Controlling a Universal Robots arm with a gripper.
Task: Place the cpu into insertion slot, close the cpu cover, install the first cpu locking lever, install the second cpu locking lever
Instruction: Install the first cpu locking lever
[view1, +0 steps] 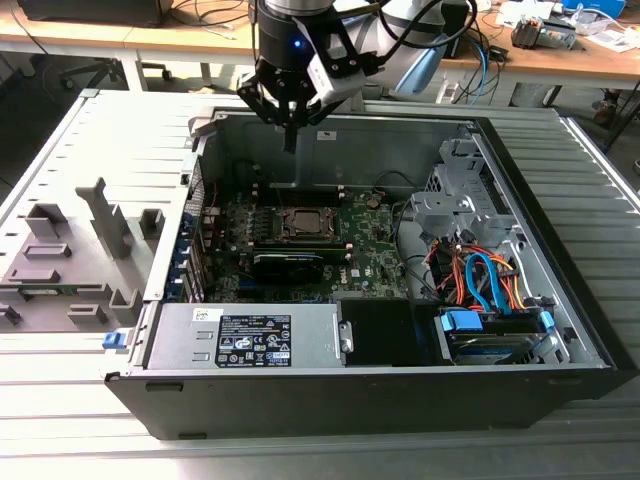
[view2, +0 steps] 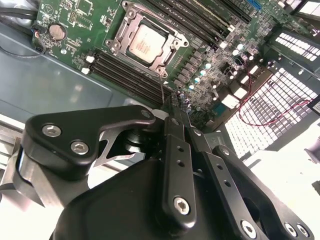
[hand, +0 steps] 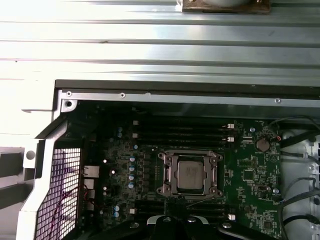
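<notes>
The cpu (hand: 191, 176) lies flat in the insertion slot (hand: 176, 192) on the green board, its silvery top showing in both wrist views (view2: 145, 42). The cpu cover (view2: 124, 31) lies down around it as a metal frame (hand: 169, 175). A thin metal lever rod (view2: 160, 85) stands up from the socket's edge toward my fingertips. My gripper (view1: 290, 135) hangs above the green board, well above the socket (view1: 305, 222) and apart from it. Its black fingers (view2: 172, 112) are shut together with nothing between them.
The open computer case (view1: 560, 330) lies on a slatted table. Black memory slots (view2: 125, 75) flank the socket. A power supply (view1: 250, 340) sits at the front, drive bays and coloured cables (view1: 480, 280) at the exterior view's right. Grey fixtures (view1: 100, 215) stand at its left.
</notes>
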